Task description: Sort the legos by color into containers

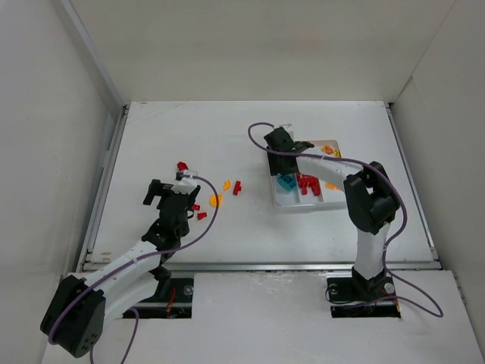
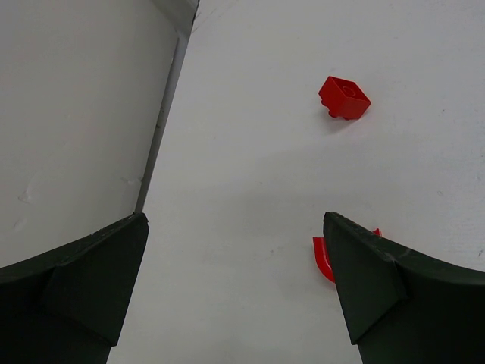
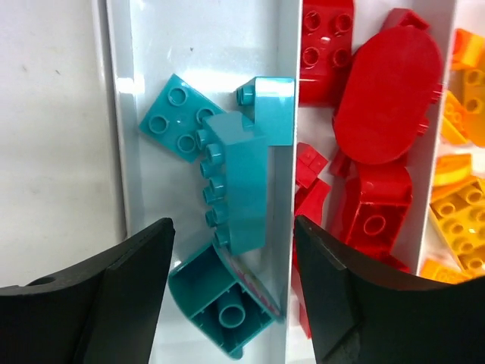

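Several teal legos (image 3: 231, 189) distinct at right wrist; overhead, one blob.

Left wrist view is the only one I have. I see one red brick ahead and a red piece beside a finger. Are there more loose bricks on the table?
Observer: Yes. An orange brick and another red brick lie to the right of the left gripper, outside your frame.
Operator: Where is the tray?
Observer: The white tray sits further right, beneath the right gripper.
Operator: Which compartment has red?
Observer: The middle compartment; teal bricks lie in the left one.
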Controlling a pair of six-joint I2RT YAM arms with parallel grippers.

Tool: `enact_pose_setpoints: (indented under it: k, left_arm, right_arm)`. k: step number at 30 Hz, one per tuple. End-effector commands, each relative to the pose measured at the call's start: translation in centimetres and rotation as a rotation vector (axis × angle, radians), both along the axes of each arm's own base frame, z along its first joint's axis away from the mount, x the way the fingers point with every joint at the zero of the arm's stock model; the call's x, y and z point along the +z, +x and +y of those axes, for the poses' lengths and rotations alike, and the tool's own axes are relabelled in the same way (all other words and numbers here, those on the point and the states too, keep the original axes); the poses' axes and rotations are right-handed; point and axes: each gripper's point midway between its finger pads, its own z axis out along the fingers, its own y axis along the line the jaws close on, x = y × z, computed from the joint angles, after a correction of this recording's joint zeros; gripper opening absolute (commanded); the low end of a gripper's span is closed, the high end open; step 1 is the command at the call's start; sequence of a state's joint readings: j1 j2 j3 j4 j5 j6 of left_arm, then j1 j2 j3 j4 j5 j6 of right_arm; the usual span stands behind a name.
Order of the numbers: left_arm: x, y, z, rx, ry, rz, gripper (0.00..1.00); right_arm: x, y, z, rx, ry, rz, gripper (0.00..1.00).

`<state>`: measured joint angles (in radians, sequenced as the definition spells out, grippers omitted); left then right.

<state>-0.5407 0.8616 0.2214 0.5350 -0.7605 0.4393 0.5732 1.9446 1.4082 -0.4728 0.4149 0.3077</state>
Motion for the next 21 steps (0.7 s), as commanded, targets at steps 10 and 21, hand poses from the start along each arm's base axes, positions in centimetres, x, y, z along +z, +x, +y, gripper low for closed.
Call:
enact_pose_setpoints:
  k: [10,21]
  left_arm:
    - [0.9,0.1,0.3,0.015,-0.026,-0.047,1.0]
    - [0.7,0.1,0.3,0.015,-0.022,-0.039,1.0]
  right_arm:
    - [8.8,-0.1,-2.4,-0.261,-0.071,-0.267,0.76]
    - [10.1,0.2,4.5,-0.075,0.185,-0.252,0.63]
